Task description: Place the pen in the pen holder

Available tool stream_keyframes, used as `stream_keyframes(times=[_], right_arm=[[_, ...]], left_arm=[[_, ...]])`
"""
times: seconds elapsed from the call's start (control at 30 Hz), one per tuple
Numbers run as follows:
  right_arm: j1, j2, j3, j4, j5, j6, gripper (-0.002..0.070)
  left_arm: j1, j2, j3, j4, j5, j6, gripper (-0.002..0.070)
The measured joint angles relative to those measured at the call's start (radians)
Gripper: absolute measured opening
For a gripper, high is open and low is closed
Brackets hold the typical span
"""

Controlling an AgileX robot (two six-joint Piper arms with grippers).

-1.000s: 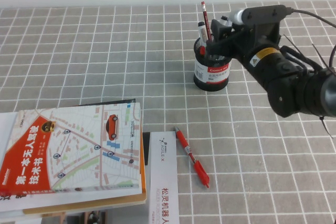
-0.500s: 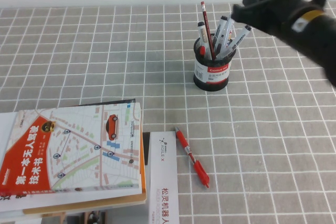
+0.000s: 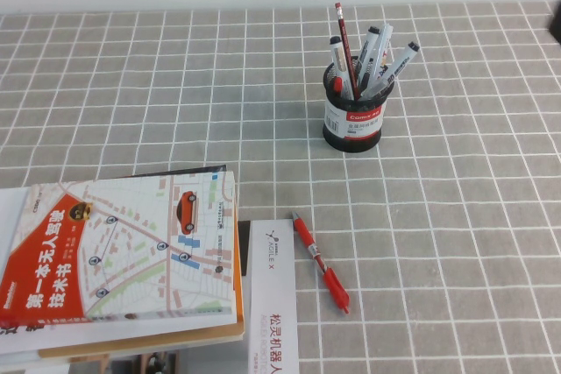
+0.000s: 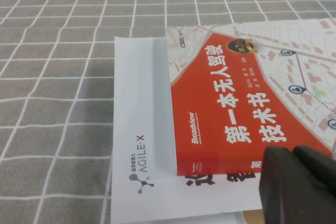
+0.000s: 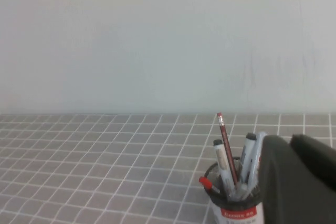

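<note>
The right gripper shows only as a dark mass cut by the wrist picture's edge, hiding part of the pen holder. The left gripper is likewise cropped, covering the book corner. The pen cannot be singled out inside the holder.

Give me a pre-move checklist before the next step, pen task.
1. Pen in pen holder: ok, it leans among the markers.
2. Holder upright: ok.
3. Right pincer clear of the holder: ok, it is raised beside it.
4. Right pincer empty: cannot tell.
5. Left pincer parked over the book: ok.
6. Red pen lies on the table, away from the holder: ok.
</note>
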Motion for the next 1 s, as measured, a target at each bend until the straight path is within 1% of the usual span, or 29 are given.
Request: stream_keyframes(times=[0.17, 0.43, 0.6, 0.7, 0.83, 1.0], right_arm=[[0.000, -0.143, 0.070, 0.000, 0.114, 0.000, -0.0012], [0.000, -0.299, 0.119, 0.130, 0.450, 0.000, -0.0012], [0.000, -0.353, 0.119, 0.086, 0.694, 0.000, -0.0012], [0.000, -0.383, 0.121, 0.062, 0.806, 0.002, -0.0012], [0.000, -0.424, 0.121, 0.018, 0.858, -0.019, -0.0012], [0.000, -0.446, 0.121, -0.110, 0.860, -0.029, -0.0012]], left_arm=[[0.000, 0.000, 0.000, 0.000, 0.000, 0.000, -0.0003], [0.000, 0.000, 0.000, 0.000, 0.000, 0.000, -0.0003], [0.000, 0.000, 0.000, 0.000, 0.000, 0.000, -0.0003], [0.000, 0.000, 0.000, 0.000, 0.000, 0.000, -0.0003], [0.000, 0.000, 0.000, 0.000, 0.000, 0.000, -0.0003], [0.000, 0.000, 0.000, 0.000, 0.000, 0.000, -0.0003]])
